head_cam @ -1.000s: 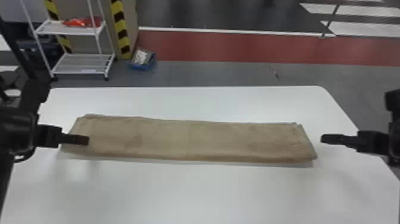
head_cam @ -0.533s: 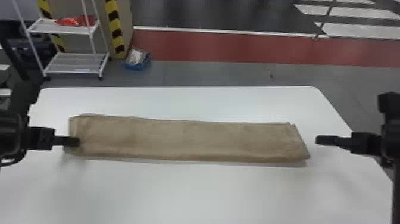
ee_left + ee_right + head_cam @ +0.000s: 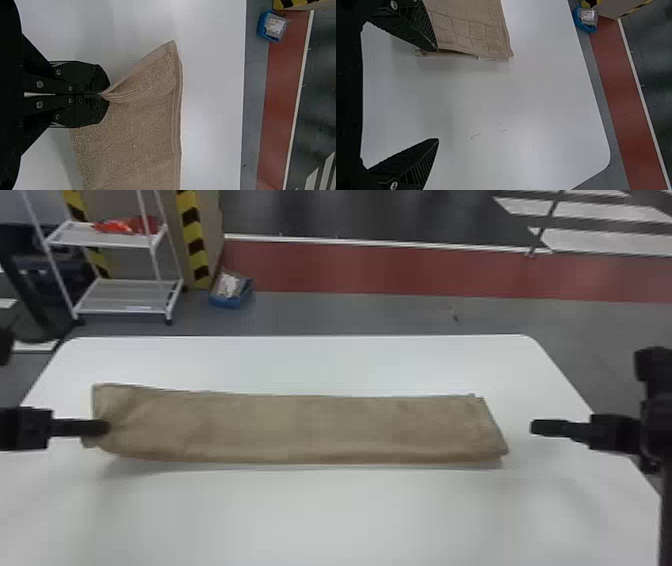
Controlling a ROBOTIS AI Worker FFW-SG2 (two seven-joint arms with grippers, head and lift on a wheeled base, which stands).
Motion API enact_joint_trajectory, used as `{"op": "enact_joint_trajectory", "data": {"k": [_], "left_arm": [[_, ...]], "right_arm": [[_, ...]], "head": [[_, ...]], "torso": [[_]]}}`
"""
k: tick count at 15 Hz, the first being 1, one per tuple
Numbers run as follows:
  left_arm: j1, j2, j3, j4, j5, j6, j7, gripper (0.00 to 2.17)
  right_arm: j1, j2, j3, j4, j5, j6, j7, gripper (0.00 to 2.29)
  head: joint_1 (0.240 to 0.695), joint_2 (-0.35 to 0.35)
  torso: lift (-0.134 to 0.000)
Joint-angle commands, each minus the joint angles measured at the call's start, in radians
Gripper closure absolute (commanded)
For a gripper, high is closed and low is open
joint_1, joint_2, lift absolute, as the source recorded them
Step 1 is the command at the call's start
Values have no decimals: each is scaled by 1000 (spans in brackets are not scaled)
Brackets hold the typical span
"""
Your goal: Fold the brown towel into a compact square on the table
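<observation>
The brown towel (image 3: 300, 427) lies as a long folded strip across the white table (image 3: 320, 510), its left end slightly raised and creased. At that left end is my left gripper (image 3: 102, 427). In the left wrist view the towel (image 3: 138, 134) is pinched at its edge by the left gripper (image 3: 101, 95), closed on it. My right gripper (image 3: 542, 427) is beyond the towel's right end, not touching it in the head view. From the right wrist, the right gripper (image 3: 438, 95) has its fingers wide apart, with the towel's end (image 3: 470, 31) near one finger.
Bare tabletop surrounds the strip on its near and far sides. Past the table's far edge, a white shelf rack (image 3: 122, 295) and a blue bin (image 3: 231, 292) stand on the floor.
The left gripper has shut on the towel's left end, which is now pulled up and creased. Early on, its fingers moved left over the towel. The right gripper stays beyond the other end.
</observation>
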Motion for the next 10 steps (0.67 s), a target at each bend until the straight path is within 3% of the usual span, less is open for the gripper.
{"op": "enact_joint_trajectory", "data": {"k": [1,3,6,8,10], "left_arm": [[64,39,57,-85,17,0,-38,2142],[93,82,92,-112,37,-3,-62,2142],[105,114,118,-138,54,3,-88,2142],[110,114,107,-203,54,92,-101,2142],[106,107,43,-322,49,276,-113,2142]], "right_arm": [[0,0,2,1,0,0,0,76],[0,0,3,1,0,0,0,76],[0,2,8,1,0,0,-6,76],[0,3,9,1,0,0,-6,76],[2,5,8,1,0,0,-6,76]], "head": [[695,-85],[695,-65],[695,-35],[695,-18],[695,-20]], "torso": [[-125],[-125],[-125],[-125],[-125]]}}
